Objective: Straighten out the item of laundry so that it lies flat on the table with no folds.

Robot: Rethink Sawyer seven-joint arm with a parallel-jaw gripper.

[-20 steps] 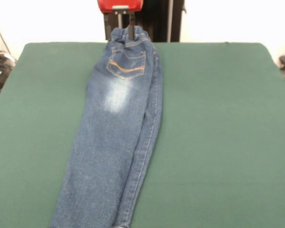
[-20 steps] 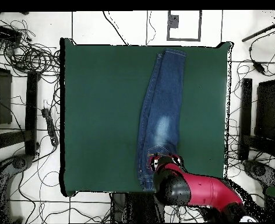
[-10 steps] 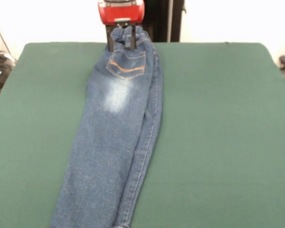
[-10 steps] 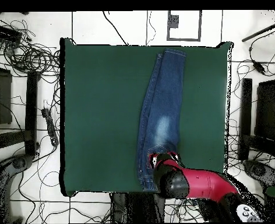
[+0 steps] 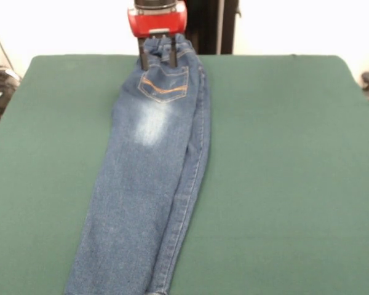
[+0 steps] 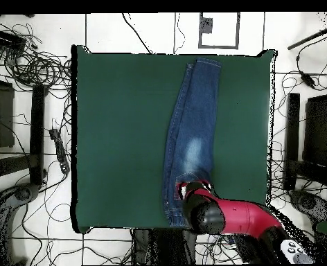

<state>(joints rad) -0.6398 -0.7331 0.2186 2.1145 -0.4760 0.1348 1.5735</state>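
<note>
The item of laundry (image 5: pixel 147 178), small blue jeans, lies lengthwise on the table (image 5: pixel 283 172). It is folded along its length, one leg on top of the other, with the back pocket facing up. My gripper (image 5: pixel 158 58) is at the elastic waistband, open. Its two dark fingers (image 5: pixel 144 59) stand apart and reach down to the waistband, with denim showing between them. In the overhead view the jeans (image 6: pixel 190 131) run from the table's top edge down to the gripper (image 6: pixel 194 188), and the red arm hides the waistband there.
The green table (image 6: pixel 118 138) spreads wide on both sides of the jeans. Cables (image 6: pixel 34 66) and dark stands (image 6: pixel 38 131) lie on the floor around the table. The waistband sits close to the table edge on the robot's side.
My gripper has come down from above onto the waistband, and its fingers stand as far apart as before. The jeans have not shifted.
</note>
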